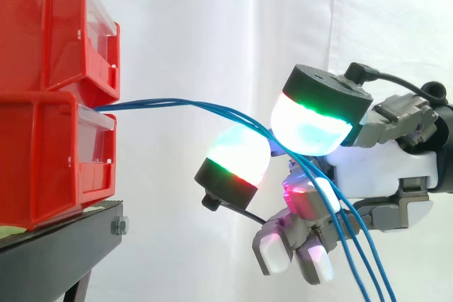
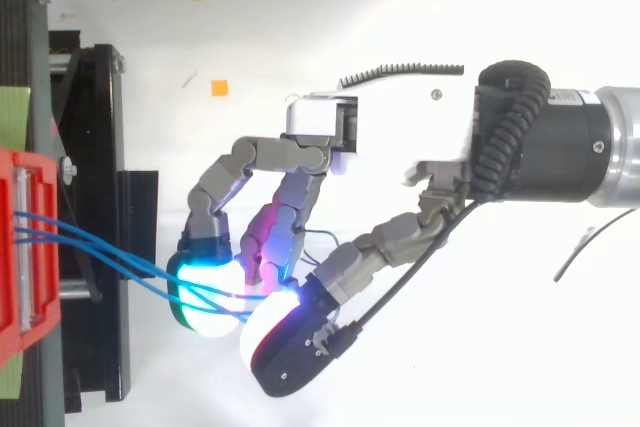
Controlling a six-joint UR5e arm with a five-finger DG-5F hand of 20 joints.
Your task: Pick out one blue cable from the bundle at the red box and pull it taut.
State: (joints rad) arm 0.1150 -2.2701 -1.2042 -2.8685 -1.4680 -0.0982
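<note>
Three thin blue cables [image 1: 177, 104] leave the gap between the two stacked red bins [image 1: 42, 90] at the left. They arc rightward, slightly slack, then drop past the palm toward the bottom edge. My hand [image 1: 382, 167] reaches in from the right, its fingers curled. The cables pass between an upper green-cyan fingertip pad [image 1: 311, 122] and a lower cyan-and-red one [image 1: 237, 157], which stand close together around them. In the top view the same cables [image 2: 100, 247] run from the red bin [image 2: 25, 247] into the glowing pads of the hand [image 2: 400, 137].
The bins sit on a black stand [image 1: 56, 252] with a bolt at its corner; the stand's frame [image 2: 100, 147] lies left of the hand. A white curtain hangs behind. A small orange mark [image 2: 219, 87] lies on the white floor.
</note>
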